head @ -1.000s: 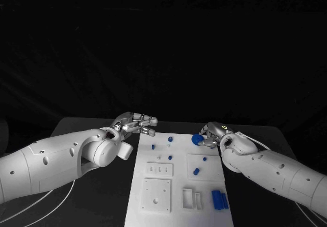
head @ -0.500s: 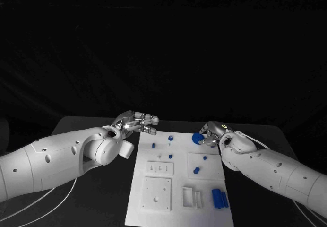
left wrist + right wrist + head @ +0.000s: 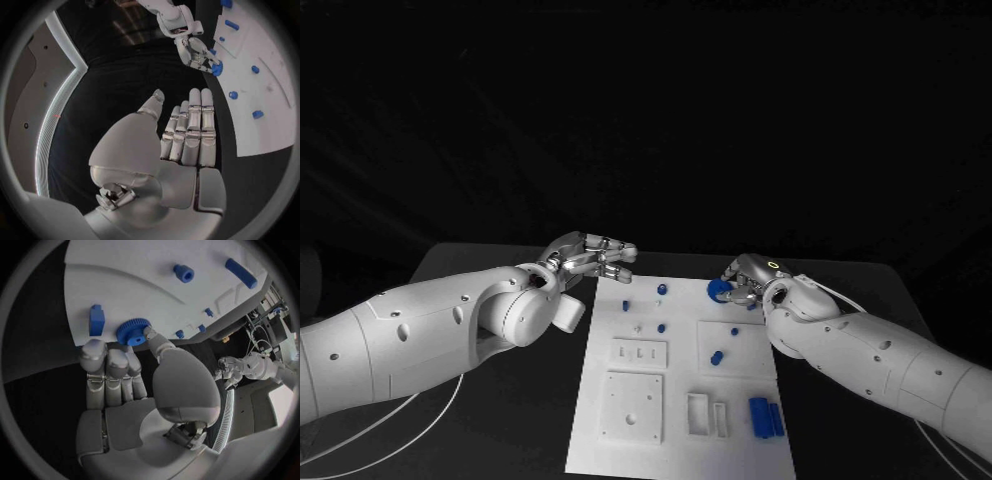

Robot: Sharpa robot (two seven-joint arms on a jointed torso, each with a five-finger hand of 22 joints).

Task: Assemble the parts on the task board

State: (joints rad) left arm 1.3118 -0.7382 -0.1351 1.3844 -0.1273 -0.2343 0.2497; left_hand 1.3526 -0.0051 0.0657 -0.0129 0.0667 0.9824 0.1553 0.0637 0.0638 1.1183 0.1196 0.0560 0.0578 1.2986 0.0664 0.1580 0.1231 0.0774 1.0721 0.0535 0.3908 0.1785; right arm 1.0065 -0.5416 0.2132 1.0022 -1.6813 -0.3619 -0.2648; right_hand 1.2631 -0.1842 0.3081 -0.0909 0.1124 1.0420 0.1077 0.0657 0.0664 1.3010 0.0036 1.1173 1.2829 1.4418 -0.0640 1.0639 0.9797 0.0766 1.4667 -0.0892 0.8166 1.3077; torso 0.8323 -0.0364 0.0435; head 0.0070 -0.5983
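The white task board lies lengthwise in the middle of the table. My right hand hovers at the board's far right corner and pinches a blue gear between thumb and fingers; the right wrist view shows the gear at my fingertips, just over the board's edge beside a blue block. At the far left corner my left hand is off the board, holding nothing. Its fingers are straight and side by side.
Small blue pegs stand or lie on the board's far half. Two blue bars lie at the near right. White fixtures take up the near part. Black table flanks the board.
The left hand has stayed still near the board's far left corner. The right hand still holds the gear at the same spot.
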